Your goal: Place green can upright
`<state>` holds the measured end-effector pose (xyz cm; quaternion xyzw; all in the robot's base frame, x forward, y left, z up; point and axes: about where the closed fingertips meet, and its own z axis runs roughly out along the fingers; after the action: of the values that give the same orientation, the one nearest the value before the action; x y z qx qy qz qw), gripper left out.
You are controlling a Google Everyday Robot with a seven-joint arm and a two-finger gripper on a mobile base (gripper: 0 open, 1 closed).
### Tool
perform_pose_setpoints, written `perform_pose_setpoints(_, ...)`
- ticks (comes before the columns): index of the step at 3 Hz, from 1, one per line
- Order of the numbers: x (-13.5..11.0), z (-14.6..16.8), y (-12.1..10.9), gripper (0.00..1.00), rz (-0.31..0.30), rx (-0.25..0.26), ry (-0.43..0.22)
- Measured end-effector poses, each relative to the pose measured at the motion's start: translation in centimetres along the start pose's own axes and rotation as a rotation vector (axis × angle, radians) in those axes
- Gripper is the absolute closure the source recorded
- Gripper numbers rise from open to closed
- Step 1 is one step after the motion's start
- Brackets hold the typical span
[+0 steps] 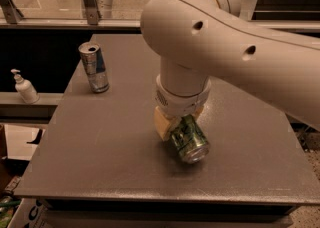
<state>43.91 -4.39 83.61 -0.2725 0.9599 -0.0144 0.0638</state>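
Near the middle of the grey table (pixel 100 167), the one green can (pixel 190 141) lay tilted, its silver end toward the front right, directly under the gripper (pixel 179 126), whose cream fingers (pixel 162 123) were clamped on its sides. The bulky white arm (pixel 225 47) rose above it and hid the can's upper end. Farther back at the left stood one silver-and-blue can (pixel 94 68), upright and well apart, and beyond the table's left edge one pump bottle (pixel 24 87) sat on a ledge.

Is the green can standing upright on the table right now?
No, the green can lies tilted, its silver end toward the camera, gripped by the claw near the middle of the table.
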Motion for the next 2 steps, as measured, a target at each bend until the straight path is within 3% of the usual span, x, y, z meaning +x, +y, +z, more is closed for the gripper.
perform_pose_setpoints(1, -1.1, -1.9, -1.2, 1.00, 0.004, -0.006, -0.054)
perform_pose_setpoints(2, -2.0, -3.5, -2.6, 1.00, -0.007, -0.047, -0.153)
